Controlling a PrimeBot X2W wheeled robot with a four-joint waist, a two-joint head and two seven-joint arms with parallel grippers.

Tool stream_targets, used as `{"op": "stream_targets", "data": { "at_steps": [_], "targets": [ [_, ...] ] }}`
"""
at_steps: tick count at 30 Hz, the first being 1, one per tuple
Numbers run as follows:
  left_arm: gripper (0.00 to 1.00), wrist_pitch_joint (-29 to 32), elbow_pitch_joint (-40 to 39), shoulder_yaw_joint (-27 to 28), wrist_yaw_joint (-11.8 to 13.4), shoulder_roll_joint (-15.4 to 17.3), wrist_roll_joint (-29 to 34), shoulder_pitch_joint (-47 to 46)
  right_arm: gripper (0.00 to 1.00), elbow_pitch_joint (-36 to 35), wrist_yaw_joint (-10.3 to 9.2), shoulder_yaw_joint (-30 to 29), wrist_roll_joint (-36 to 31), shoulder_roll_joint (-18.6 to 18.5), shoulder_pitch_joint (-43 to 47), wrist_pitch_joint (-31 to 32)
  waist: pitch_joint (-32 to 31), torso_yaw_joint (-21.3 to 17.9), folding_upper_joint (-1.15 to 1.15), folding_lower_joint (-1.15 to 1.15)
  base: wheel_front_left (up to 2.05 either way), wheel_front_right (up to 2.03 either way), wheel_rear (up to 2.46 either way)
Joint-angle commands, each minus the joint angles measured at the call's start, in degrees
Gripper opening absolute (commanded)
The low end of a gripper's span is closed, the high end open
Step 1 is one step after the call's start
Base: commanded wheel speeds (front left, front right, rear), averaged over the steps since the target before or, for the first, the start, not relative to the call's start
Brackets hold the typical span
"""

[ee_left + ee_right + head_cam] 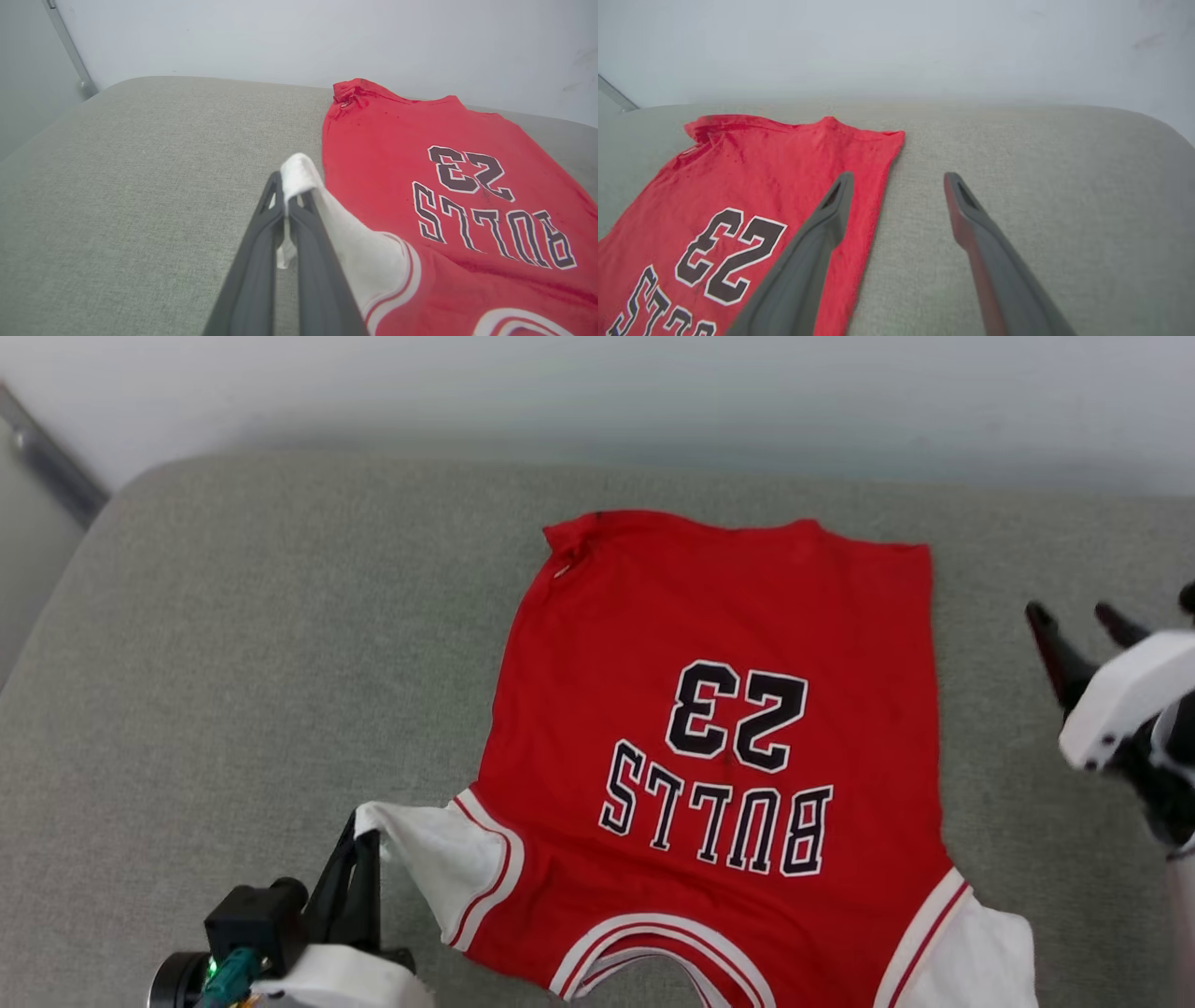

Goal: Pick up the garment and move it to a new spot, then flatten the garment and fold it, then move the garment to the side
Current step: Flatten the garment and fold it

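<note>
A grey-green fabric cushion with rounded corners serves as the surface, and it runs back to a plain pale wall. A thin metal rail slants down the wall at the far left.

The shirt lies front-up on the cushion, right of the middle, with its hem toward the wall and its collar at the near edge. The black lettering and the number above it read upside down from the head view. The body lies mostly flat, but the far left corner of the hem is rumpled and turned over.

The left hand is clamped on the tip of the white sleeve at the near left, fingers together, a tuft of white cloth poking out past the tips in the left wrist view. The right hand sits to the right of the shirt, fingers spread wide apart and gripping nothing.

The collar and the other white sleeve at the near right are cut off by the bottom of the head view. The right hand is held clear of the cushion, though in its wrist view one finger overlaps the shirt's right edge.
</note>
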Motion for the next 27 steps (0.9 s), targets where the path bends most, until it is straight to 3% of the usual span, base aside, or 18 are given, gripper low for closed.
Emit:
{"op": "stream_targets", "data": {
  "at_steps": [1, 7, 14, 20, 25, 26, 27],
  "targets": [
    [0.0, -0.7, -0.3, -0.3, -0.2, -0.3, 0.5, -1.8, 1.0, 2.7, -0.01, -0.5, 1.2, -0.7, -4.4, 0.7, 5.5, 3.0, 0.0, -0.01, 0.0, 0.0, 0.0],
    [0.0, -4.0, 0.7, -3.0, -1.9, -2.8, 1.8, -8.8, 1.0, 17.6, -0.01, -0.2, 2.9, -5.3, -23.4, 11.4, 13.3, 8.0, 0.0, -0.01, 0.0, 0.0, 0.0],
    [0.0, -7.1, 2.6, -5.2, -3.1, -5.4, 2.1, -13.7, 1.0, 24.6, -0.01, 0.1, 1.5, -7.5, -34.5, 19.9, 19.8, 11.2, 0.0, -0.01, 0.0, 0.0, 0.0],
    [0.0, -8.6, 4.3, -5.8, -3.9, -6.6, 2.1, -15.8, 1.0, 28.8, -0.01, -0.2, 0.3, -6.7, -37.2, 23.4, 22.3, 12.4, 0.0, -0.01, 0.0, 0.0, 0.0],
    [0.0, -9.5, 5.7, -6.1, -4.2, -6.9, 2.2, -16.6, 1.0, 37.0, -0.04, -3.0, -0.9, -4.7, -34.9, 30.3, 22.4, 12.7, 0.0, -0.01, 0.0, 0.0, 0.0],
    [0.0, -9.5, 5.9, -6.1, -4.3, -7.0, 2.2, -16.7, 0.62, 38.3, -0.06, -3.5, -1.3, -4.4, -34.5, 31.4, 22.3, 12.8, 0.0, -0.01, 0.0, 0.0, 0.0],
    [0.0, -9.6, 6.1, -6.2, -4.3, -7.0, 2.2, -16.7, 0.02, 39.1, -0.06, -4.2, -1.7, -4.1, -34.4, 31.9, 22.1, 12.8, 0.0, -0.01, 0.0, 0.0, 0.0]
  ]
}}
